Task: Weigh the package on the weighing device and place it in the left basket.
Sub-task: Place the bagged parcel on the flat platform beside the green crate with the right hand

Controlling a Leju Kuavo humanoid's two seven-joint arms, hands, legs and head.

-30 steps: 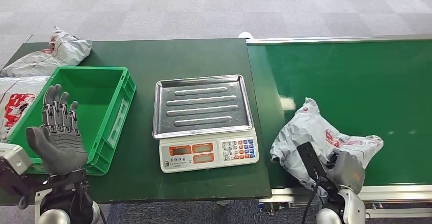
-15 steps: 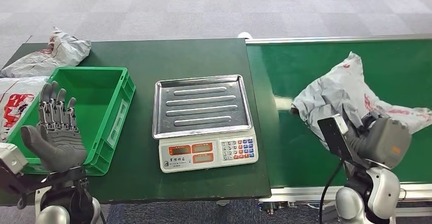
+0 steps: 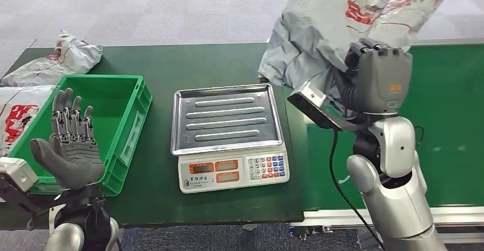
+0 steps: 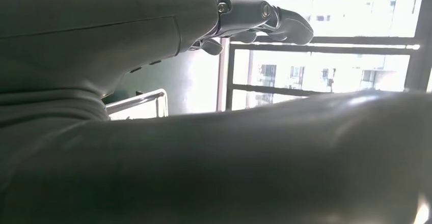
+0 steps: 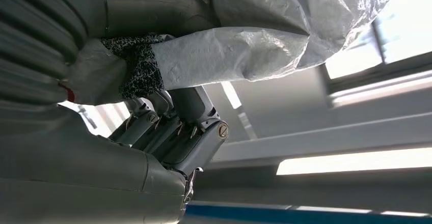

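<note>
Grey plastic, crumpled, the package (image 3: 325, 28) hangs in the air beyond and to the right of the scale (image 3: 228, 134), clutched from beneath by the right hand (image 3: 374, 80), whose fingers (image 5: 176, 132) curl into the wrapping. The steel tray lies down and to the left of the load, so the carry must cross that way. Left of the scale, the left hand (image 3: 71, 142) waits palm-up with fingers spread, holding nothing, over the basket (image 3: 128, 105).
</note>
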